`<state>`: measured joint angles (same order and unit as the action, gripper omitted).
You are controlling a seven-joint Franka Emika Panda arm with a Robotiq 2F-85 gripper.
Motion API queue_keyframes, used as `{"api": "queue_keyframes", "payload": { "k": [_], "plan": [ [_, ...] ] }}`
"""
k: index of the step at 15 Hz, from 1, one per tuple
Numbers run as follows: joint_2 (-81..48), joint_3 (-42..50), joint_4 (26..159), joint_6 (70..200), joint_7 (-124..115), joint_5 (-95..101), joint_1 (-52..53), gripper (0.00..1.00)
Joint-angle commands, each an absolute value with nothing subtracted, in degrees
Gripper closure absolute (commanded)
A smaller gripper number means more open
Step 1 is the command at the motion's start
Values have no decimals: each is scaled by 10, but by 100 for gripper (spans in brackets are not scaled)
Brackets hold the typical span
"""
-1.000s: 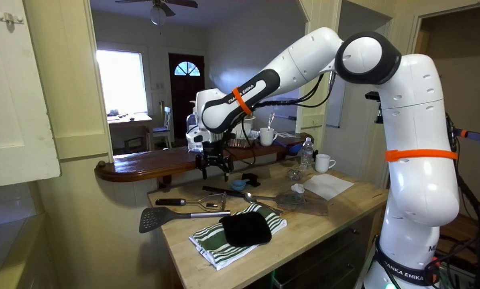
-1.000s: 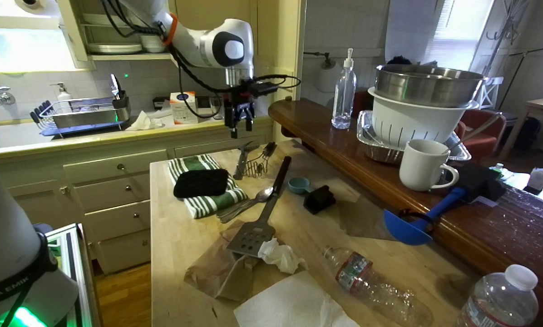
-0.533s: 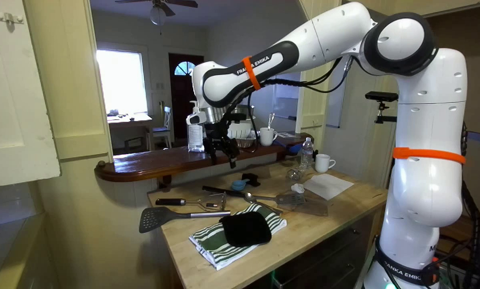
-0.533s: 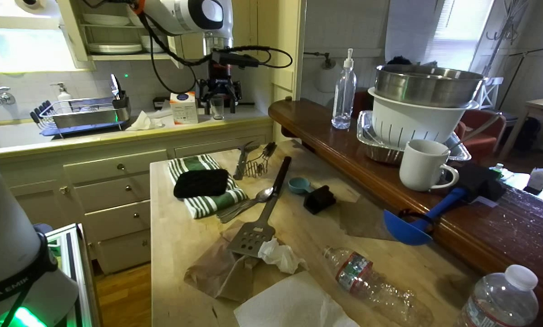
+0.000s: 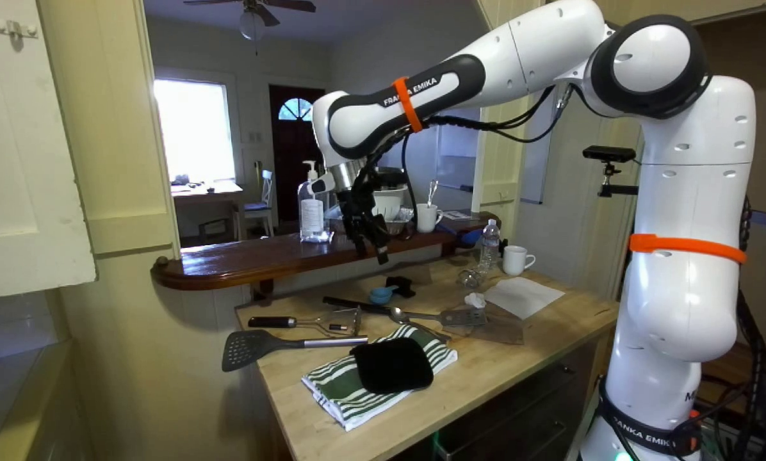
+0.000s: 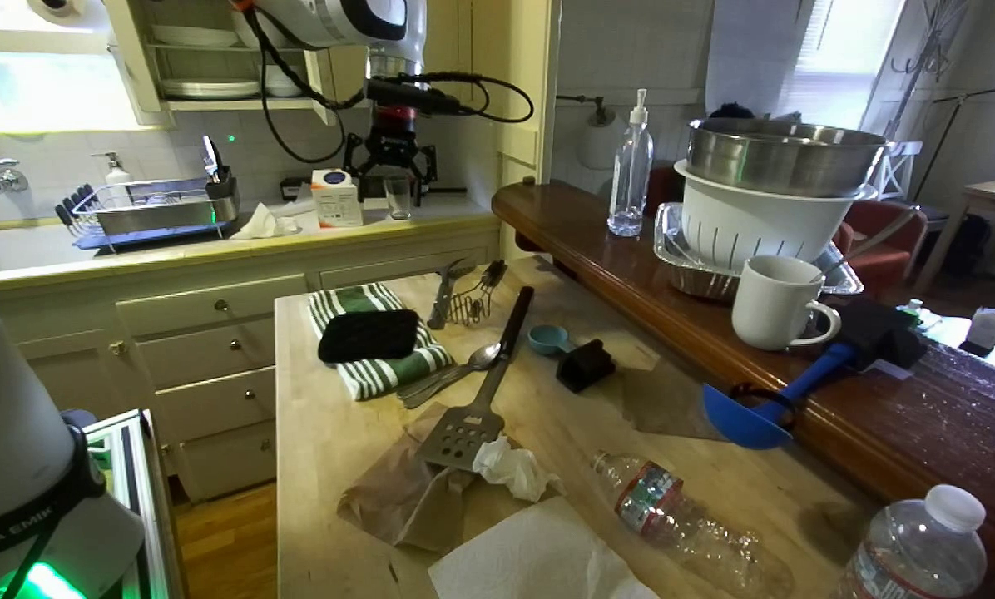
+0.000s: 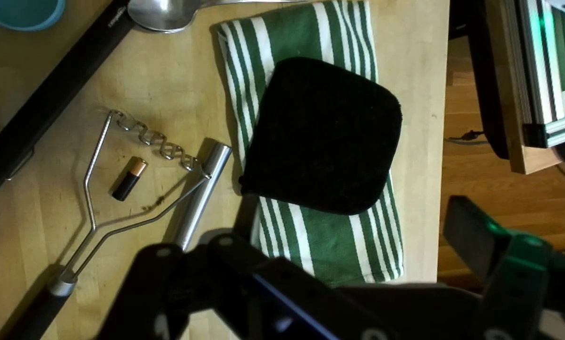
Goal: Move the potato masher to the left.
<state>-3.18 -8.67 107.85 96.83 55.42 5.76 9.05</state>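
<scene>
The potato masher (image 7: 92, 231) is lying on the wooden countertop (image 5: 485, 365), one wire (image 7: 136, 225) overlapping a spatula (image 5: 293, 344). The gripper (image 6: 388, 198) is hovering above — jaws standing apart, holding nothing. The masher is probably handling as light and rigid — its black handle (image 5: 272, 322) is offering the surest hold.

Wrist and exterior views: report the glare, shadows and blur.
In both exterior views, bright rectangular windows wash out; in an exterior view, glare lies on the glossy brown wooden ledge; in the wrist view, the black-handled metal-wire potato masher casts shadows on the pale wooden tabletop, and the black gripper fingers look soft, one tinged green.
</scene>
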Motion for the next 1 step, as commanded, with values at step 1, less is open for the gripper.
{"api": "queue_keyframes", "payload": {
  "k": [1],
  "plan": [
    [-32, -89, 1077, 966, 552, 57, 88, 0]
  ]
}}
